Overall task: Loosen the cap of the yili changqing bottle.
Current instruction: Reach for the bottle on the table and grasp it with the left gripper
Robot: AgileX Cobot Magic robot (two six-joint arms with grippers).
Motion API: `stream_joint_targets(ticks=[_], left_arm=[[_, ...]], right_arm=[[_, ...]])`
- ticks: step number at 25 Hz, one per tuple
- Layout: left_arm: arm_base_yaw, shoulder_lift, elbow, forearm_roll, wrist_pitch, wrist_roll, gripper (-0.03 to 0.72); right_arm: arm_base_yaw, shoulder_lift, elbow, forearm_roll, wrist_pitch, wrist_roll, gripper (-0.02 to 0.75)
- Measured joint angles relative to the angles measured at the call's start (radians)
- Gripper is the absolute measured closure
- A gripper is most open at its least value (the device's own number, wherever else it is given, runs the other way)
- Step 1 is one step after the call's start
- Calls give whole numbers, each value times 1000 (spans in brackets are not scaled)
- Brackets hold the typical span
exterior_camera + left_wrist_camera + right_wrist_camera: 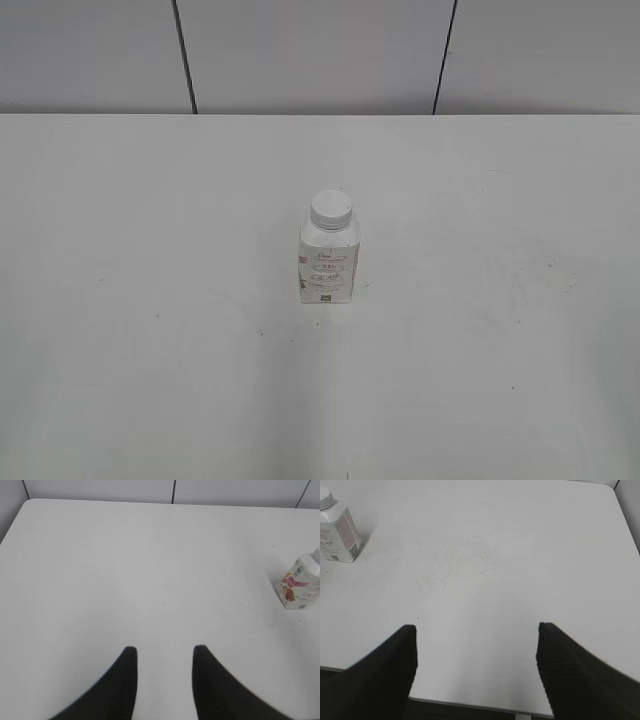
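The yili changqing bottle [328,262] stands upright at the middle of the white table, small, white and squarish with pink-red label print. Its round white cap [331,209] sits on top. The left wrist view has the bottle [300,584] at the far right edge, well away from my left gripper [165,652], whose dark fingers stand apart with nothing between them. In the right wrist view the bottle [337,532] and cap [325,498] are at the top left, far from my right gripper [476,630], which is wide open and empty. Neither arm shows in the exterior view.
The white table [150,300] carries only the bottle. A grey panelled wall [300,50] rises behind the far edge. The table's near edge [470,703] runs just under my right gripper.
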Motion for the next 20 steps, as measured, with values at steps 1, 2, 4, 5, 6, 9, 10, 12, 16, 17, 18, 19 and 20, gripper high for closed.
stream_joint_targets(ticks=[1,2,4,5,6,9,10,12,16,17,18,19,20], left_arm=[[0,0,0,0,0,0,449],[0,0,0,0,0,0,449],[0,0,0,0,0,0,449],[0,0,0,0,0,0,449],[0,0,0,0,0,0,449],[0,0,0,0,0,0,449],[0,0,0,0,0,0,449],[0,0,0,0,0,0,448],[0,0,0,0,0,0,448],[0,0,0,0,0,0,448],[0,0,0,0,0,0,448],[0,0,0,0,0,0,448],[0,0,0,0,0,0,448]], right_arm=[[0,0,0,0,0,0,153],[0,0,0,0,0,0,153],[0,0,0,0,0,0,153],[0,0,0,0,0,0,153],[0,0,0,0,0,0,153],[0,0,0,0,0,0,153],[0,0,0,0,0,0,153],[0,0,0,0,0,0,153],[0,0,0,0,0,0,153],[0,0,0,0,0,0,153],[0,0,0,0,0,0,153],[0,0,0,0,0,0,153],[0,0,0,0,0,0,153]])
